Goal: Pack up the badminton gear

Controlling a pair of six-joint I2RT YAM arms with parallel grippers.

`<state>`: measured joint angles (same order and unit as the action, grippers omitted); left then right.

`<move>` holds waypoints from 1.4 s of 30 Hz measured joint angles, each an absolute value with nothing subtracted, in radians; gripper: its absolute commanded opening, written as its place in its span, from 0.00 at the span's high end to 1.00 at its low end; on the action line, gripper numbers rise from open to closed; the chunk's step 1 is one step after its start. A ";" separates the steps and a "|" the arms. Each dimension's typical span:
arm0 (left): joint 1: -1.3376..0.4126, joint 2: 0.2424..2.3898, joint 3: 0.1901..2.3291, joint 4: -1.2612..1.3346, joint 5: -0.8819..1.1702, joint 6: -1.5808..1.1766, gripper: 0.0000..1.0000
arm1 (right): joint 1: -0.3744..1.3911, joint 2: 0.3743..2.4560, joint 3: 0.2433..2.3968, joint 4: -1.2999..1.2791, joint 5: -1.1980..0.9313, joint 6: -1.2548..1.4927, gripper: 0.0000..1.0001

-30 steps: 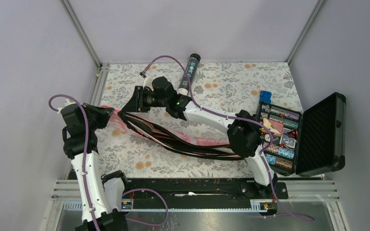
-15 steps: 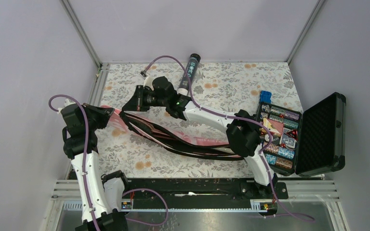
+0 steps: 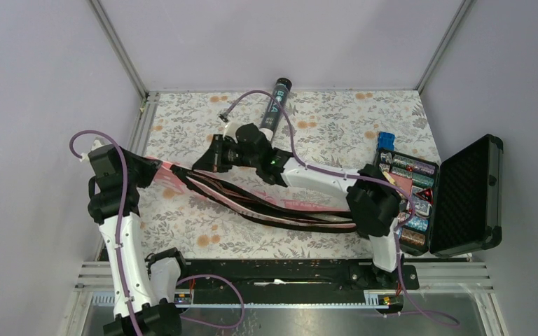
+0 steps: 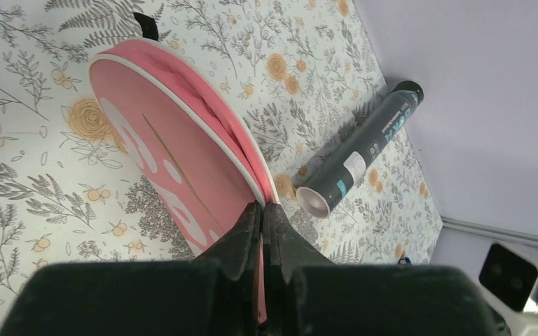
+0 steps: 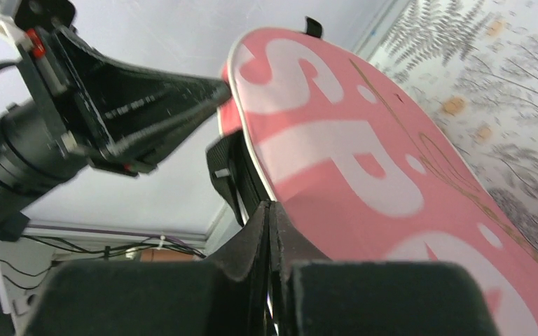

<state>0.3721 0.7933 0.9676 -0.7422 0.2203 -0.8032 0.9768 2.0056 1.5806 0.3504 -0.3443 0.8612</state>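
Left claw point(image 4: 262, 210) clamps tight on the edge of the pink, white-piped SPORT bag point(image 4: 175, 161); right claw draws its zipper pull along.

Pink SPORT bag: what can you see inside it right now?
Nothing of its contents shows. The pink bag shows only part of its dark inside through the unzipped mouth, with the left gripper pinching its edge and the right gripper drawing its zipper pull; fabric covers whatever it holds. The black tube lies outside it, on the table.
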 measured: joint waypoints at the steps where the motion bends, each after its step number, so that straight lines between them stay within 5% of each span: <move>1: 0.372 0.802 0.977 -0.751 0.213 -0.801 1.00 | 0.977 1.980 1.545 0.351 -0.331 0.851 1.00; 20: 0.372 0.833 1.014 -0.783 0.093 -0.782 1.00 | 0.953 1.352 0.926 0.186 0.062 0.702 1.00; 42: 0.377 0.878 1.040 -0.777 -0.137 -0.710 1.00 | 0.798 0.942 0.718 -0.248 0.513 0.632 1.00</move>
<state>0.3771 0.8780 1.0397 -0.7769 -0.1368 -0.7097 0.7982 0.9417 0.7181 -0.2481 0.5133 0.6319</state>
